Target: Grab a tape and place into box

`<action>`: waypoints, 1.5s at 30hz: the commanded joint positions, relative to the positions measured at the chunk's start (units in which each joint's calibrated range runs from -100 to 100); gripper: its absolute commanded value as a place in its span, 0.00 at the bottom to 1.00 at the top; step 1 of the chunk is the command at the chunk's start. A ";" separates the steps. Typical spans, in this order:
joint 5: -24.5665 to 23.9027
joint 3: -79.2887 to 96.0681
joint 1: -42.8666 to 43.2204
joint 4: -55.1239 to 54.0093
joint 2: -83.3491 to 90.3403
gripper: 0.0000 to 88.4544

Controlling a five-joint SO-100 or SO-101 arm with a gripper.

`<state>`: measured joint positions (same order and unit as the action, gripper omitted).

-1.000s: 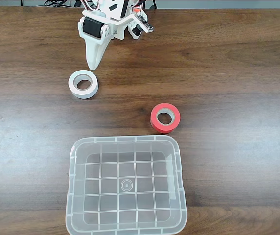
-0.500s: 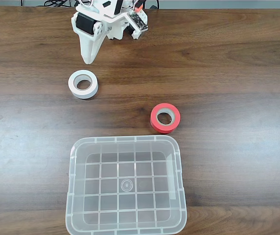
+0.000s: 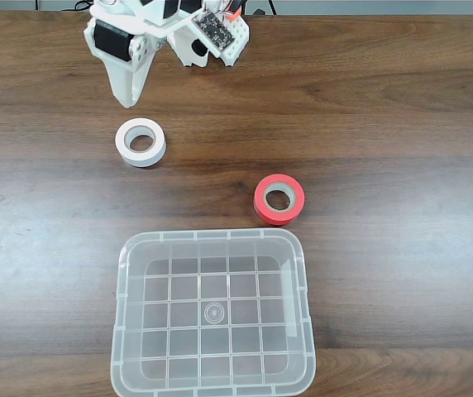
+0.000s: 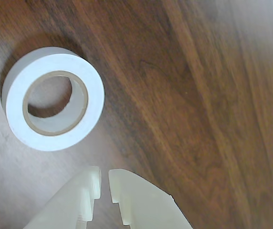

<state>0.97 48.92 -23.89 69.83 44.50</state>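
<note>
The white tape [image 3: 122, 141] lies flat on the wooden table, left of centre in the fixed view, its pale core showing. My gripper [image 3: 126, 101] hangs just behind the roll, tip pointing down toward it, a short gap away. In the wrist view the tape [image 4: 94, 93] fills the upper left, and my gripper [image 4: 104, 177] enters from the bottom edge, the two white fingers nearly touching with nothing between them. The clear box [image 3: 212, 235] stands at the near edge of the table, with nothing inside and its grid bottom visible.
A red roll of tape [image 3: 260, 201] lies right of the white one, just behind the box's far right corner. The arm's base and wiring sit at the far edge of the table.
The gripper has swung left in the fixed view, from behind and right of the white tape to behind and slightly left of it. Both rolls and the box have stayed put.
</note>
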 commanded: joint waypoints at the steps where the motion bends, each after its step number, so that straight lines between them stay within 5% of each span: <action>1: 2.72 -12.61 -0.18 1.06 -12.80 0.02; 13: 4.41 -15.15 0.04 -6.39 -31.95 0.03; 24: 6.84 -14.36 0.19 -8.70 -33.47 0.34; 45: 9.79 -2.18 0.34 -17.09 -33.63 0.34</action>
<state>10.46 46.39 -23.89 54.15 10.51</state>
